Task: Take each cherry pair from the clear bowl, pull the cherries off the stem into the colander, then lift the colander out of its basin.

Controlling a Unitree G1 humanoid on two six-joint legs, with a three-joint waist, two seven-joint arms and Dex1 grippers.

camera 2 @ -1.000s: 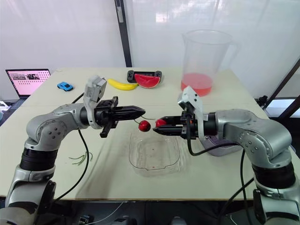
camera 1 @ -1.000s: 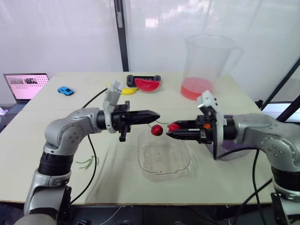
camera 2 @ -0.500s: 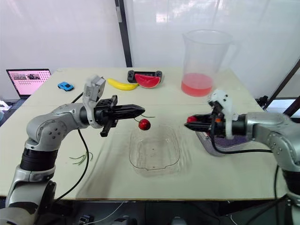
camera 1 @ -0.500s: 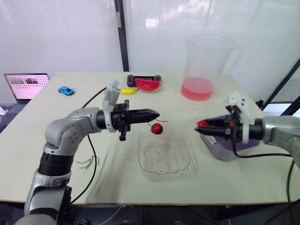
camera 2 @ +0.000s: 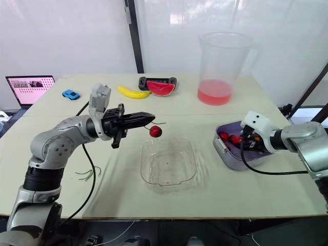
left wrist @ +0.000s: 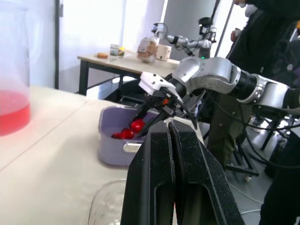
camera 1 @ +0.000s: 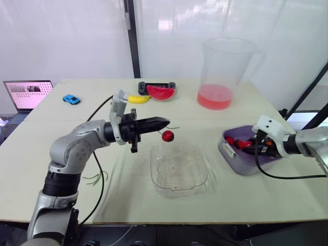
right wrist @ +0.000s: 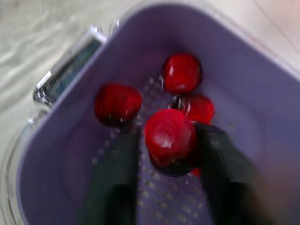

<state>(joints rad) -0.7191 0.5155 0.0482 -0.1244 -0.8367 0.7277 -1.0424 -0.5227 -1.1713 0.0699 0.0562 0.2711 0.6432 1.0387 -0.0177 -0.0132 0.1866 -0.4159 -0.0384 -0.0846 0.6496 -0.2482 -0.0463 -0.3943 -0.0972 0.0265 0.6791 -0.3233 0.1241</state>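
My left gripper (camera 1: 165, 122) is shut on a thin green stem, and one red cherry (camera 1: 167, 136) hangs from it above the far rim of the empty clear bowl (camera 1: 178, 182). In the left wrist view its fingers (left wrist: 157, 154) are pressed together. My right gripper (camera 1: 245, 145) reaches down into the purple colander (camera 1: 231, 148) at the right. In the right wrist view a second cherry (right wrist: 169, 138) sits between its fingers (right wrist: 112, 178), just above the perforated floor. Four loose cherries (right wrist: 117, 104) lie on that floor.
A tall clear pitcher (camera 1: 220, 72) with red liquid stands at the back right. A watermelon slice (camera 1: 160, 93), a banana (camera 1: 137, 98), a blue toy car (camera 1: 72, 99) and a laptop (camera 1: 28, 94) line the back left. Green stems (camera 1: 95, 178) lie near the left arm's cable.
My right gripper has pulled one cherry off the stem and carried it right, down into the colander. My left gripper has drawn back slightly with the stem and the other cherry.
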